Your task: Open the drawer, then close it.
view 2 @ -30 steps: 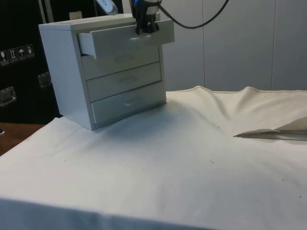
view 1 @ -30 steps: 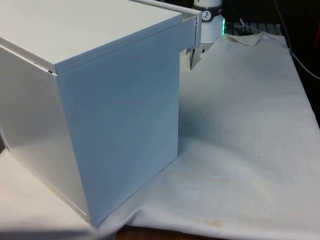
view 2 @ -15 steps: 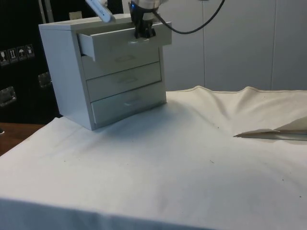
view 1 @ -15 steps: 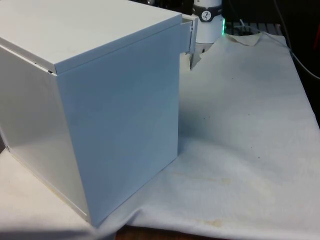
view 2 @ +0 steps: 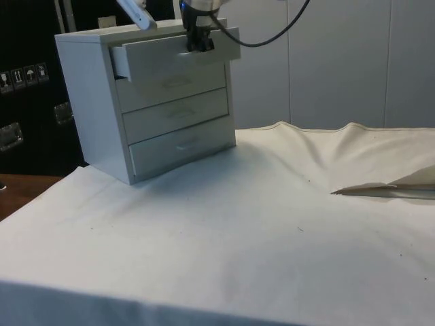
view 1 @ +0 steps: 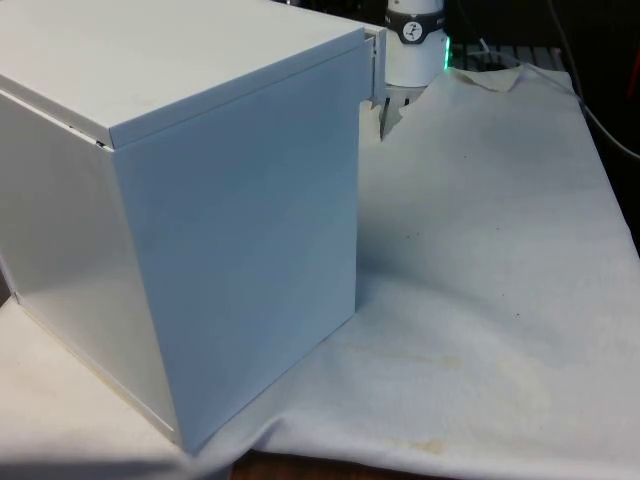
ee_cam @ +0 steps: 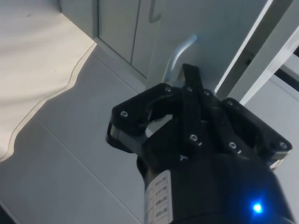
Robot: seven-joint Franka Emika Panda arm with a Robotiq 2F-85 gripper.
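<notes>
since the earlier frames the top drawer (view 2: 173, 58) has slid part of the way back into the chest of drawers (view 2: 146, 102), and the gripper (view 2: 198, 41) has travelled with it toward the cabinet; in the front view the drawer front (view 1: 374, 62) now barely projects past the cabinet's edge. chest stands on the white cloth (view 2: 272, 224) at about 10 o'clock in the side view; the top drawer remains partly open, the three lower drawers shut. gripper sits at the drawer front, just above the handle (ee_cam: 175, 58), a thin curved metal bar; in the wrist view the black fingers (ee_cam: 189, 88) lie close together beside the bar, and they are shut, not pinched on it, though the contact itself is hidden. judged stage: closing stroke under way, opening already done. handling: drawer looks like a light, rigid box on straight runners, so it should slide with little force if pushed square to the front; an oblique push could jam it. handle is smooth and narrow, likely slippery; best hold is at its middle, or press flat on the front panel beside it.
</notes>
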